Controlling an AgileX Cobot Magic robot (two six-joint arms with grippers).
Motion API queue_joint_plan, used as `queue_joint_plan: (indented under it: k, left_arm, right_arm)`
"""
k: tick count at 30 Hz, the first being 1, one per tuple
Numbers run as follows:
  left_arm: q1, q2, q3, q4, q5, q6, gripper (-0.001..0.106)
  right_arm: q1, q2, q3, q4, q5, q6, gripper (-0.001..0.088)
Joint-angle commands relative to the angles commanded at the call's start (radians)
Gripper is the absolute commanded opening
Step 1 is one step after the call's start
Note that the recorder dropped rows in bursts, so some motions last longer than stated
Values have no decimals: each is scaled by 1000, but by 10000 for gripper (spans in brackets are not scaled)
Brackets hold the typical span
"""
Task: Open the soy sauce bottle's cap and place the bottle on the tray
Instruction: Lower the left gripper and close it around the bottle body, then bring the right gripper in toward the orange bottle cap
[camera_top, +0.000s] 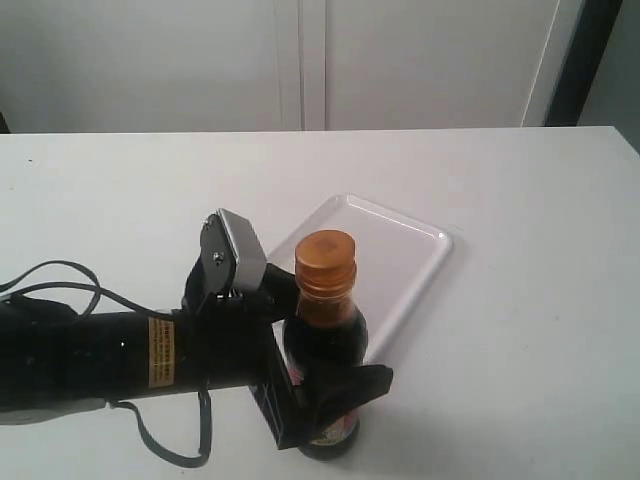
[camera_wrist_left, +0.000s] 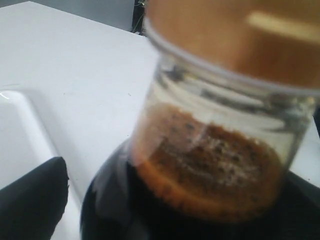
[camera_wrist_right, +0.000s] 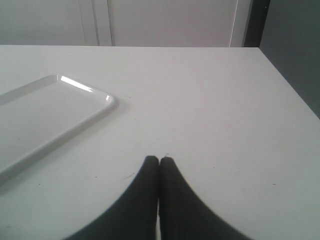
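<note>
The soy sauce bottle (camera_top: 325, 345) stands upright just in front of the near edge of the tray (camera_top: 400, 250), its base off the tray. Its orange cap (camera_top: 325, 262) is closed down on the neck. My left gripper (camera_top: 335, 400) is shut on the bottle's lower body, one black finger on each side. In the left wrist view the bottle (camera_wrist_left: 200, 170) and cap (camera_wrist_left: 235, 40) fill the picture, blurred, with one fingertip (camera_wrist_left: 30, 200) and a corner of the tray (camera_wrist_left: 20, 135) beside them. My right gripper (camera_wrist_right: 159, 161) is shut on nothing, above bare table right of the tray (camera_wrist_right: 50, 115).
The white table (camera_top: 540, 300) stretches around the tray, with its far edge against a pale wall. The left arm's black cable (camera_top: 60, 275) loops over the table at the left. The table's right edge (camera_wrist_right: 287, 82) shows in the right wrist view.
</note>
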Motion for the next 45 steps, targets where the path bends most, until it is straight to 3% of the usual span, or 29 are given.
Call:
queue_joint_plan:
  k: [7, 9, 15, 35, 39, 42, 45]
  left_arm:
    - [0, 25, 0, 0, -42, 28, 826]
    - [0, 24, 0, 7, -43, 38, 682]
    - [0, 24, 0, 68, -36, 83, 21]
    - [0, 24, 0, 104, -51, 107, 0]
    - [0, 24, 0, 108, -51, 107, 0]
    - [0, 24, 0, 113, -51, 107, 0]
    - [0, 24, 0, 113, -51, 109, 0]
  right_arm:
    - [0, 0, 0, 0, 0, 23, 0]
    - [0, 0, 0, 0, 0, 23, 0]
    - [0, 0, 0, 0, 0, 23, 0]
    - [0, 0, 0, -3, -12, 26, 0]
    - [0, 0, 0, 13, -159, 45, 0]
    - [0, 0, 0, 64, -395, 144, 0]
    - [0, 0, 0, 68, -482, 278, 0]
